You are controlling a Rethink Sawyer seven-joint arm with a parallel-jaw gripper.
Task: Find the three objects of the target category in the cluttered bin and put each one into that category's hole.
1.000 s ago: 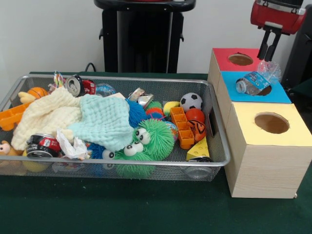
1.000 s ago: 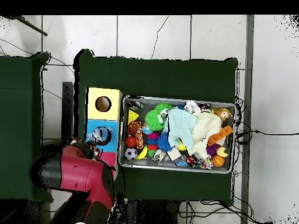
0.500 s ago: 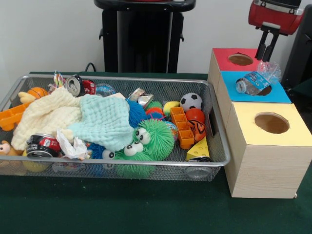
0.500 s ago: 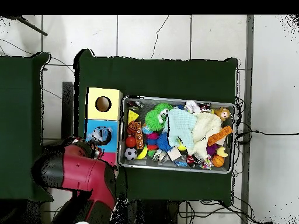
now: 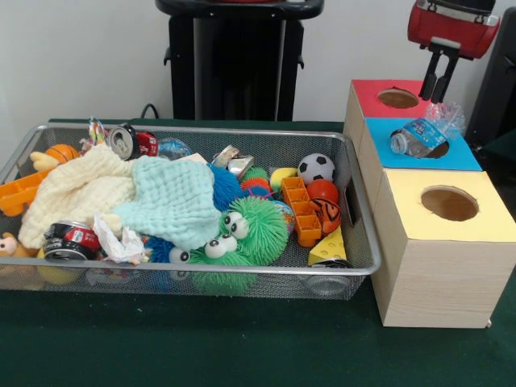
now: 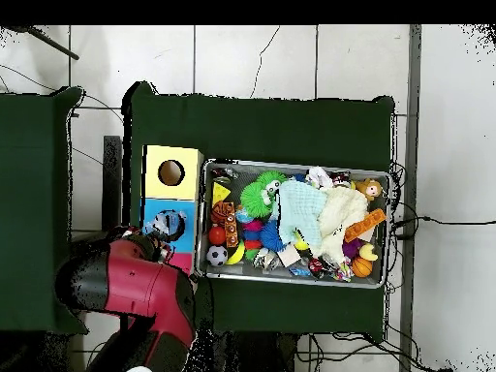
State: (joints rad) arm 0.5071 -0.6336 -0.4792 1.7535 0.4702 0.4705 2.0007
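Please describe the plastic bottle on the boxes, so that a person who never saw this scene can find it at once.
Beside the wire bin stands a row of three wooden boxes with coloured tops: red, blue, yellow. On the middle one, the blue-topped box, a crumpled clear plastic bottle lies on its side across the hole. It is the only thing resting on any box; the red and yellow holes are open.
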